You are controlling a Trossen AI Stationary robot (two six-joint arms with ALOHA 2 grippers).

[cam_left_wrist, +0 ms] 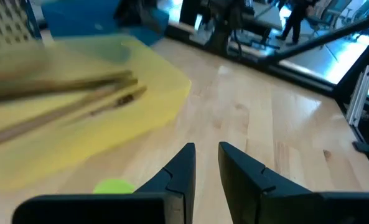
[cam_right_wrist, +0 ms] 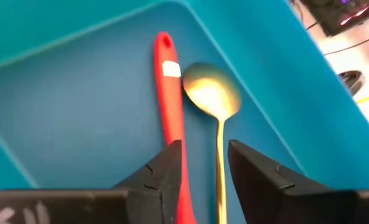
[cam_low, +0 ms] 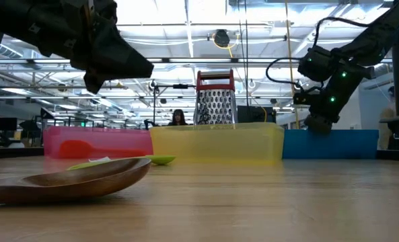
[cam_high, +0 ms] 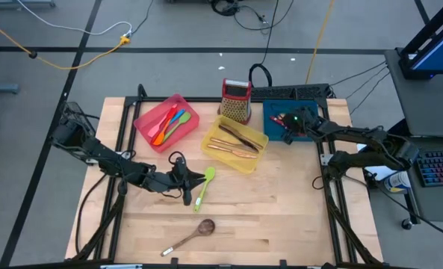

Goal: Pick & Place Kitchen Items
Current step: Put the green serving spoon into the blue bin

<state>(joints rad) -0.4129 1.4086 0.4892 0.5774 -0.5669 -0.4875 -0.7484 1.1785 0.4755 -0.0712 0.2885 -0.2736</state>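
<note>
gold spoon [cam_right_wrist: 213, 99] in blue tray [cam_right_wrist: 60, 118]; right claw [cam_right_wrist: 204, 167] open above; left claw [cam_left_wrist: 204, 167] narrowly parted.

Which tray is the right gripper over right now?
The blue tray, rightmost of the three. The right gripper hangs open above it; its wrist view shows a red utensil and gold spoon lying inside.

No legible text, brand, number or sign appears in any view. A small white label [cam_right_wrist: 171, 69] sits on the red utensil [cam_right_wrist: 172, 118] lying in the blue tray [cam_right_wrist: 60, 112], but nothing on it can be read. Pale marks on the right wrist's housing cannot be made out as characters.
</note>
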